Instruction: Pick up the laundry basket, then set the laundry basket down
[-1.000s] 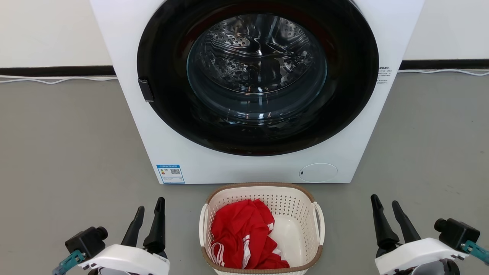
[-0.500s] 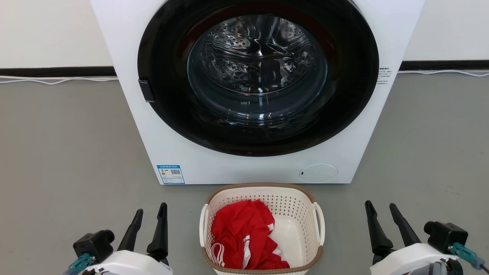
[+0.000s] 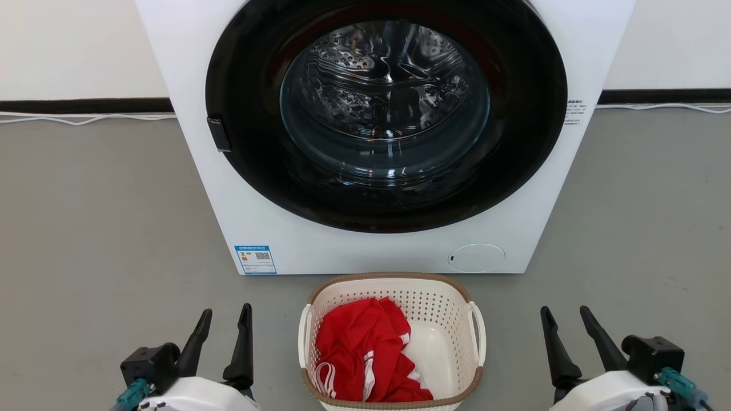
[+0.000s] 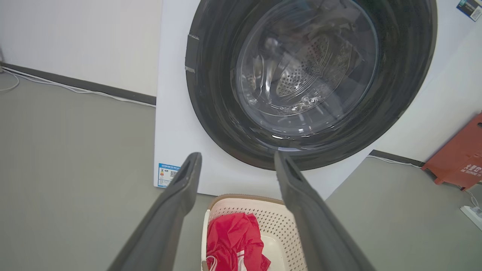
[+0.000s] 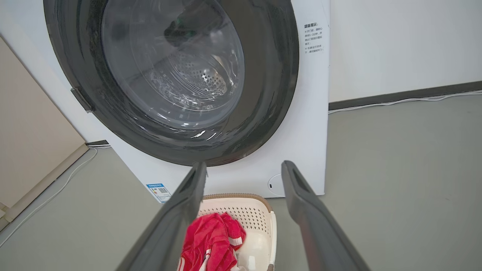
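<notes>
Left to right before the washing machine [image 3: 354, 251], whose top is cut off. Your left gripper [image 3: 227, 311], its body cropped by the lower edge, stands before the machine's left front corner, fingers spread wide and empty. The laundry basket [image 3: 440, 311] sits on the grey floor [image 3: 103, 228] just before the machine's lower middle. Its near wall is cut off below the rim, and a red garment [image 3: 360, 348] hides the left part of its bottom. Your right gripper [image 3: 565, 311], likewise cropped, stands before the machine's right front corner, also wide and empty. Both grippers are clear of the basket's white loop handles [image 3: 304, 337]. On the machine's front, a blue label [image 3: 254, 260] sits lower left and a round cover [image 3: 476, 257] lower right; the print at its right edge is too small to read. A white cable [image 3: 85, 120] runs along the wall behind the machine. In each wrist view the gripper's own fingers hide part of the basket. The left wrist view adds an orange-red object [image 4: 461, 158], cut off, right of the machine; the right wrist view adds a beige panel [image 5: 34, 143] left of it.
</notes>
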